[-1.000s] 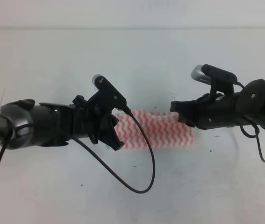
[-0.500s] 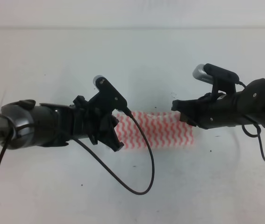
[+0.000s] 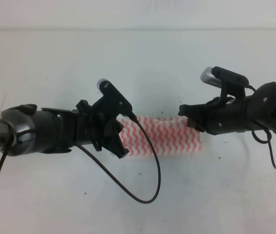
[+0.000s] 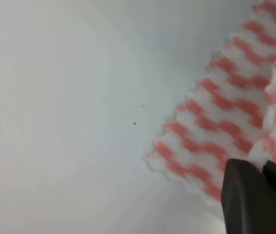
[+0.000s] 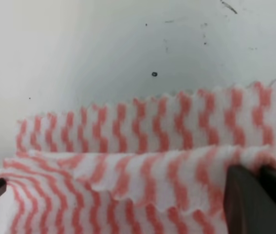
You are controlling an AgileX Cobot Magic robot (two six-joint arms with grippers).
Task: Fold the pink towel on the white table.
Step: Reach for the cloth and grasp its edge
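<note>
At mid-counter [image 3: 55, 195], the pink towel [image 3: 172, 136] lies partly doubled. The left claw [image 4: 262, 173] and right claw [image 5: 259, 178] each pinch a lifted edge. Judging by this, the fold is underway; next, carry both corners across together.

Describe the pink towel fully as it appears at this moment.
The pink towel is thin, soft-looking cloth with pink-and-white wavy stripes and scalloped edges. It lies on the white table as a narrow band, doubled over. The left gripper and right gripper each pinch an upper layer at opposite ends.
</note>
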